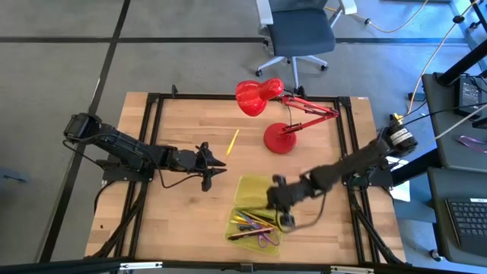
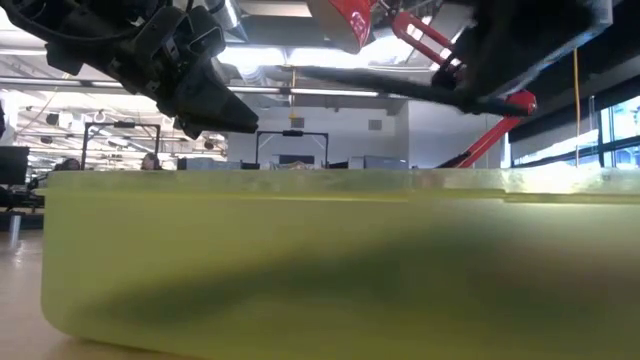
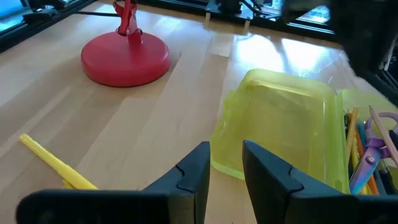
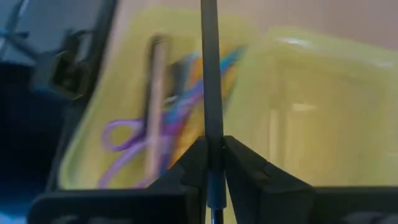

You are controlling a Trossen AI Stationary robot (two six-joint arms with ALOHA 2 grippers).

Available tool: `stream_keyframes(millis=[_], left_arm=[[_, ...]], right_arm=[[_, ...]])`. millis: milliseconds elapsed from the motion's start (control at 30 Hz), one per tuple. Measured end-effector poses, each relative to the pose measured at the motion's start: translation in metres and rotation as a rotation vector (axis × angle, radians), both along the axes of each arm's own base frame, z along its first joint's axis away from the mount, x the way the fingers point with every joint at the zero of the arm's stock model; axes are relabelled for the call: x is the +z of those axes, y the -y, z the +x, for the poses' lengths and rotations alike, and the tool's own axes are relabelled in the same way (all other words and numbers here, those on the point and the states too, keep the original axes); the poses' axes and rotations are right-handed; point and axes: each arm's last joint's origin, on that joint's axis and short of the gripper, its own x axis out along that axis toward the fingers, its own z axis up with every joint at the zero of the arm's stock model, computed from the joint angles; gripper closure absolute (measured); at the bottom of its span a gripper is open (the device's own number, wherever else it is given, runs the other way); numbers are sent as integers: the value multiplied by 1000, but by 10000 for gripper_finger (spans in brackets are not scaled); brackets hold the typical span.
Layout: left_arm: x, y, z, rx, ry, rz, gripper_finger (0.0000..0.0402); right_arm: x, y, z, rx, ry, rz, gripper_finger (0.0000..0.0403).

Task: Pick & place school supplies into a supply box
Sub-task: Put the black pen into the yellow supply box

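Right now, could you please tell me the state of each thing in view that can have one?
supply box: open, both halves flat on the table.
purple scissors: lying in the box among pens.
yellow pencil: loose on the table, outside the box.
dark pen: clamped in the right gripper above the box.
left gripper: slightly open, empty.
red desk lamp: upright, head lowered.

translucent glossy plastic supply box point(image 3: 283, 118) on smooth pale wood table point(image 3: 155, 118)

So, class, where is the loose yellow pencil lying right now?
In the high view the yellow pencil lies alone on the bare wood left of the red lamp's base, just beyond the left hand and outside the supply box.
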Motion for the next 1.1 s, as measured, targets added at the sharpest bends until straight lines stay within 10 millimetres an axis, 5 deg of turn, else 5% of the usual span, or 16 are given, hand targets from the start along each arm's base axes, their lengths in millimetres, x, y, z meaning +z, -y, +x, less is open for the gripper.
stream_keyframes(millis=[167, 333, 633, 1100], left_arm=[[0, 0, 0, 0, 0, 0, 311], [0, 0, 0, 0, 1, 0, 314], [0, 0, 0, 0, 2, -1, 311], [2, -1, 1, 9, 16, 8, 312]], right_arm=[[-16, -40, -4, 124, 45, -6, 353], [-38, -59, 1, 151, 71, -9, 352], [-59, -61, 3, 92, -12, 4, 352], [-61, -60, 2, 133, -39, 1, 336]])
